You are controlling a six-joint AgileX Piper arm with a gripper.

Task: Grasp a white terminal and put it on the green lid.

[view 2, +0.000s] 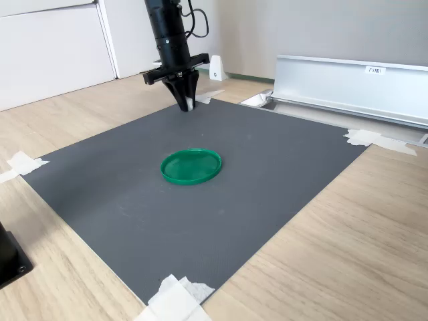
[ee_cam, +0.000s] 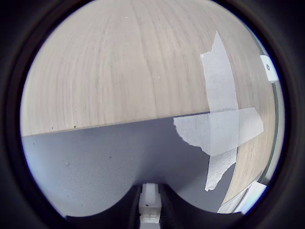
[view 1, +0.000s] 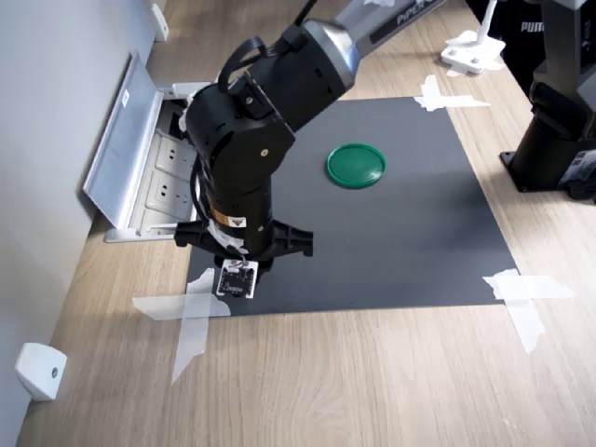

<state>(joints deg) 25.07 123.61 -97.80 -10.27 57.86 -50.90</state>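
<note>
gripper [view 2: 189, 103] clamping white terminal [ee_cam: 150, 200], tape [ee_cam: 220, 129] beside, green lid [view 2: 191, 166] apart

A flat round dark-green plastic lid [view 2: 191, 166] lies on a plain charcoal-grey mat [view 2: 267, 174]. The wooden tabletop [view 1: 372, 382] is pale oak-grained; torn tape strips [ee_cam: 221, 129] are white; the glossy pincer [view 2: 187, 100] black.

Not much can be read here. In the first exterior view, white lettering on the silver arm link [view 1: 396, 17] seems to begin "PIPER", cut off by the frame edge. "PUM" shows on a dark object [view 1: 533, 26] in the top right corner. Other labels are too small.
</note>
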